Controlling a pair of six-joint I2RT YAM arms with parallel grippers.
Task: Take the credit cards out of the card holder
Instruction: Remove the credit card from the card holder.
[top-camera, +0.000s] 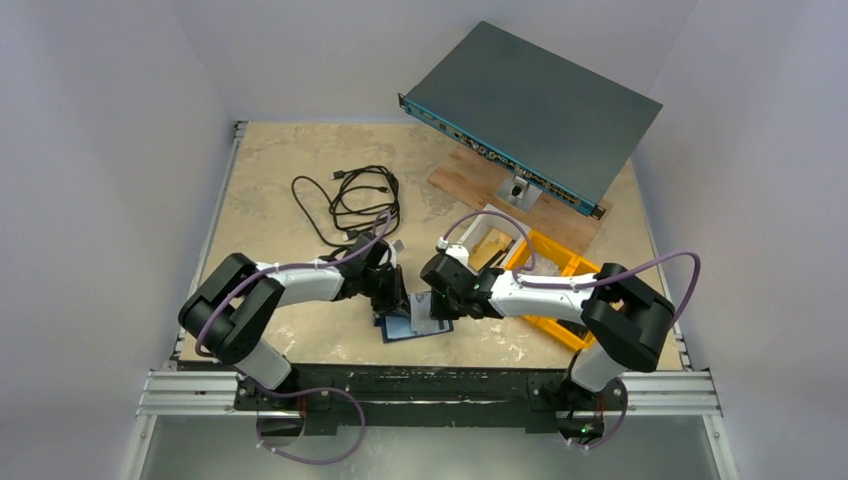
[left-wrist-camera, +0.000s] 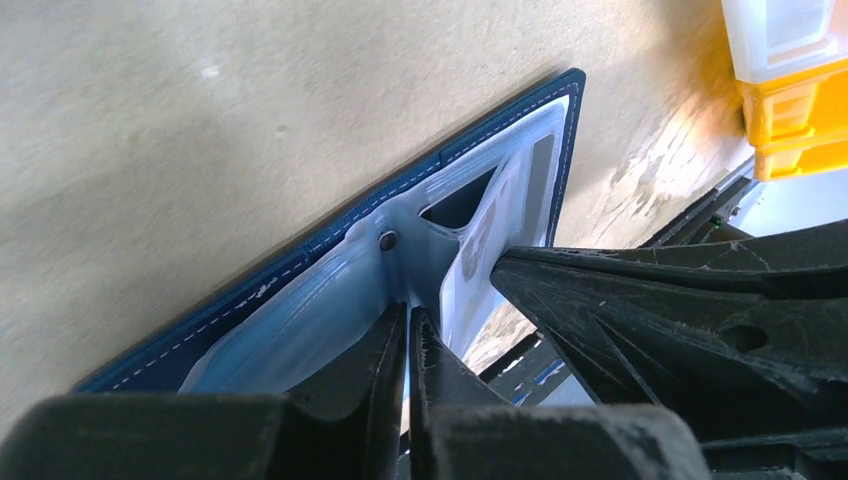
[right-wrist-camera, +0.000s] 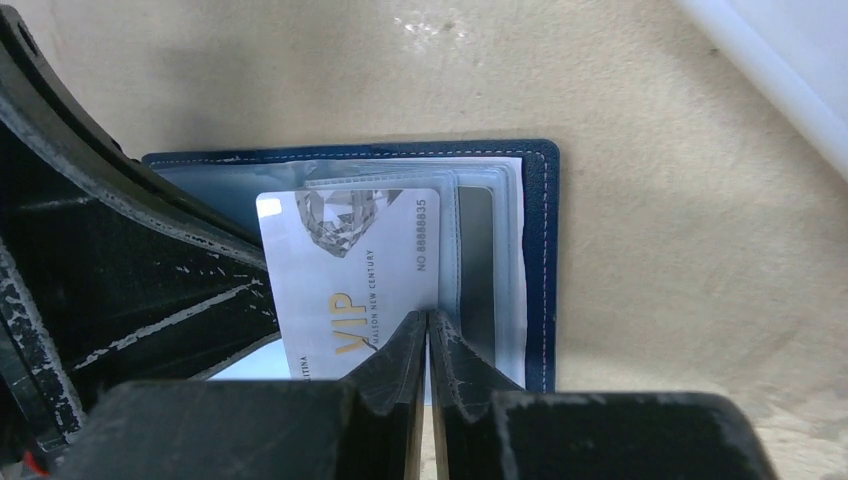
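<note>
Nearest you, close to the table's (top-camera: 300, 345) front edge and midway between the two arms, the card holder (top-camera: 395, 330) lies folded open with its pale blue inside up. Your left gripper (left-wrist-camera: 408, 318) is clenched, its tips nipping what looks like the clear plastic sleeve (left-wrist-camera: 300, 325) beside the snap stud, pinning the holder in place. Your right gripper (right-wrist-camera: 428, 322) is clenched too, on the lower edge of a silver credit card (right-wrist-camera: 350, 262) marked VIP that stands partway out of its pocket. Judge the holder as light, thin and floppy: it will slide or lift off the table with the card unless one side is held down, so pin it by the sleeve or spine, not the card side. The card is stiff, slick and light; grip it at the free edge and draw it in line with the pocket. A darker card (right-wrist-camera: 475, 270) appears to sit behind in the sleeves, but how many there are you cannot tell through the clouded plastic. The right wrist view hides the holder's left half behind the other arm, and the overhead view covers most of it with both grippers. Further back are the yellow bins (top-camera: 552, 262), a black cable (top-camera: 350, 198) and a grey box (top-camera: 535, 105).
</note>
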